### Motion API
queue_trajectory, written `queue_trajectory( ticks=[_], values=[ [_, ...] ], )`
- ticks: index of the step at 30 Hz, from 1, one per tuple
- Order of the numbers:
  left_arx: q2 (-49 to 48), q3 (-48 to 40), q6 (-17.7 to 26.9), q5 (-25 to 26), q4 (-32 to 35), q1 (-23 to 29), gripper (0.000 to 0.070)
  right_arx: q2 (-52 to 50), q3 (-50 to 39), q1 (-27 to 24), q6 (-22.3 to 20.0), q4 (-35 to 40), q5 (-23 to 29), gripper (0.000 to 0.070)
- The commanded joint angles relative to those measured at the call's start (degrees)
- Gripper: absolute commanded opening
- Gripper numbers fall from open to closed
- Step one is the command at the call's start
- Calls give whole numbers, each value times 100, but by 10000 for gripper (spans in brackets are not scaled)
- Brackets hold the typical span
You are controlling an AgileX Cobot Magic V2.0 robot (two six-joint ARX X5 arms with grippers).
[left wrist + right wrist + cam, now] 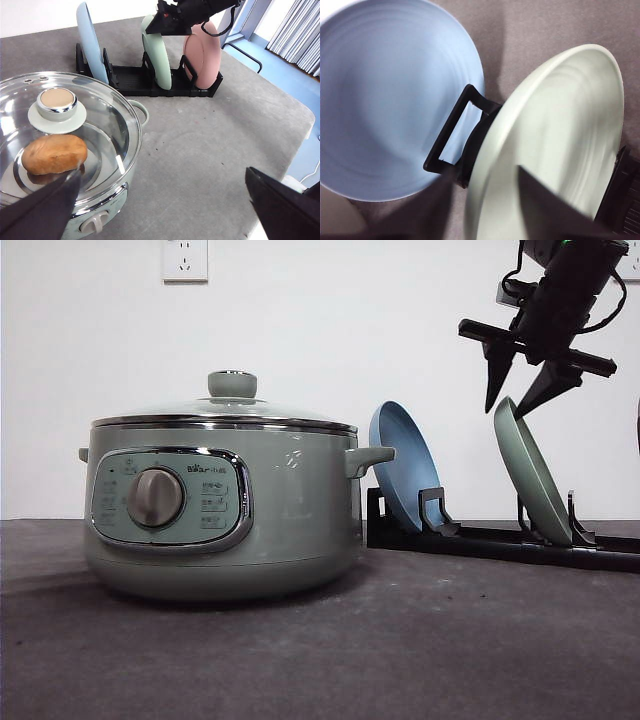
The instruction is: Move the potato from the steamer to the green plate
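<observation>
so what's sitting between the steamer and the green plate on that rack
The blue plate, standing on edge in the black rack, sits between the steamer and the green plate; the front view shows it.

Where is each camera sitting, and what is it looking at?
Front view: low over the table, facing the steamer and plate rack; right gripper above the green plate.
Left wrist view: above the lidded steamer, potato inside; open fingers low.
Right wrist view: looking down, fingers astride the green plate's rim.
All share the green plate.
</observation>
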Motion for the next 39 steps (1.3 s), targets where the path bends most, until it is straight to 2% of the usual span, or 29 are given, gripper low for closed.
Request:
queue_trajectory(
  ticks=[1, 2, 11, 21, 24, 27, 34, 36, 39],
  values=[
    [38, 125, 108, 31, 46, -20, 676, 116, 144, -4, 68, 38, 1, 18],
    [37, 125, 107, 31, 46, -20, 676, 116, 144, -4, 69, 19, -1, 1],
    [37, 125, 108, 31, 20, -20, 676, -169, 153, -1, 169, -69, -200, 1],
    [37, 125, 111, 31, -94, -20, 676, -1497, 153, 41, 232, -361, -637, 1],
    [37, 125, 111, 31, -94, -20, 676, -1953, 153, 157, -63, -697, -774, 1],
    [37, 125, 109, 31, -103, -20, 676, -2384, 153, 404, -672, -1237, -802, 1],
    [37, 125, 114, 31, -87, -20, 676, -3105, 127, 1440, -1730, -2656, -662, 1],
    [37, 125, 114, 31, -87, -20, 676, -3220, 120, 1815, -1932, -3039, -471, 1],
    [37, 125, 114, 31, -87, -20, 676, -3308, 107, 2481, -2002, -3544, 124, 1]
  ],
)
